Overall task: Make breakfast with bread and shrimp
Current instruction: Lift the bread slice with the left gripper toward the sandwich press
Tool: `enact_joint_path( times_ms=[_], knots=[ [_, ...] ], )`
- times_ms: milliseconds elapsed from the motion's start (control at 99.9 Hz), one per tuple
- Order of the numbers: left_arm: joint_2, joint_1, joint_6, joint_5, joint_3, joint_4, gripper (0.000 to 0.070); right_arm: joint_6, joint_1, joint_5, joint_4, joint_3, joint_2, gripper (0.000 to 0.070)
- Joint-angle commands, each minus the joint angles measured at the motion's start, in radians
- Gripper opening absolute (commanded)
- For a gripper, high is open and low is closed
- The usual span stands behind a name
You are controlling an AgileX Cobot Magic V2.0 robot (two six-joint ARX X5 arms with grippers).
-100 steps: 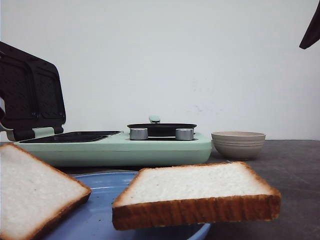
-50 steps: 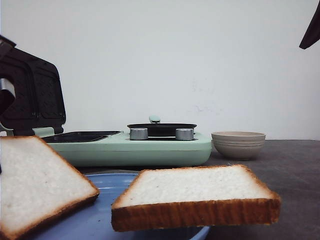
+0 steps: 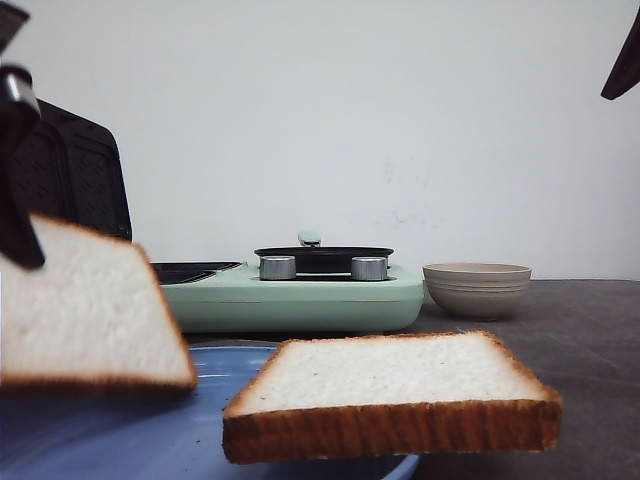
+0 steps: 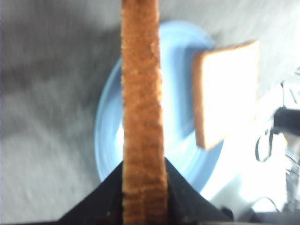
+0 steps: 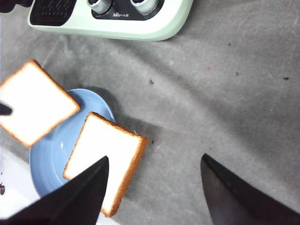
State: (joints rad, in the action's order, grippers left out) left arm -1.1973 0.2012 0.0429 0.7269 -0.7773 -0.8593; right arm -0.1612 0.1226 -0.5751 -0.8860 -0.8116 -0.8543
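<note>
- Bread comes as two slices here: a lifted slice [image 3: 90, 310] pinched by the left gripper [image 4: 143, 187], and a resting slice [image 3: 390, 385] lying flat, half on the blue plate [image 3: 200, 440] and overhanging its rim toward 3 o'clock.
- In the left wrist view, the dark fingers [image 4: 183, 197] press on both faces of the raised slice, whose crust edge runs up the middle; it hangs clear above the plate.
- Right gripper [image 5: 154, 187] hovers high over the grey table [image 5: 225, 93] with its jaws spread wide and nothing between them.
- Handling, as a judgement: each slice looks light, soft and porous, so a hard squeeze would dent the crumb; the firmer golden crust near an edge seems the better hold, and the overhanging side of the resting slice offers that.
- Sandwich maker [image 3: 290, 295], mint green with its dark lid [image 3: 70, 180] raised, sits at 12 o'clock from the plate; its open grill plate is probably where the lifted slice goes.
- Beige bowl [image 3: 477, 288] stands at about 1 o'clock; no shrimp is visible inside it.
</note>
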Motion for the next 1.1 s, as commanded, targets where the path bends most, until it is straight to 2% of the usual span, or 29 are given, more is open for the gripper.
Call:
enact_joint_path(
  times_ms=[0, 240, 420, 780, 890, 1091],
  knots=[
    [0.026, 0.002, 0.001, -0.01, -0.017, 0.027, 0.0003, 0.008, 0.002, -0.002, 0.002, -0.011, -0.007, 0.0382],
    [0.153, 0.002, 0.049, -0.103, -0.017, 0.12, 0.0003, 0.005, 0.002, -0.002, 0.0, -0.011, -0.007, 0.0382],
    [0.233, 0.002, 0.056, -0.165, -0.017, 0.187, 0.0003, 0.005, 0.002, -0.002, -0.005, -0.011, -0.007, 0.0382],
    [0.322, 0.002, 0.067, -0.354, -0.018, 0.377, 0.0003, 0.005, 0.002, -0.002, -0.013, -0.011, -0.007, 0.0382],
    [0.322, 0.002, 0.06, -0.398, -0.02, 0.43, 0.0003, 0.005, 0.002, -0.002, -0.013, -0.011, -0.007, 0.0382],
    [0.319, 0.002, -0.011, -0.5, -0.027, 0.498, 0.0003, 0.005, 0.002, -0.002, -0.013, -0.011, -0.007, 0.0382]
  ],
)
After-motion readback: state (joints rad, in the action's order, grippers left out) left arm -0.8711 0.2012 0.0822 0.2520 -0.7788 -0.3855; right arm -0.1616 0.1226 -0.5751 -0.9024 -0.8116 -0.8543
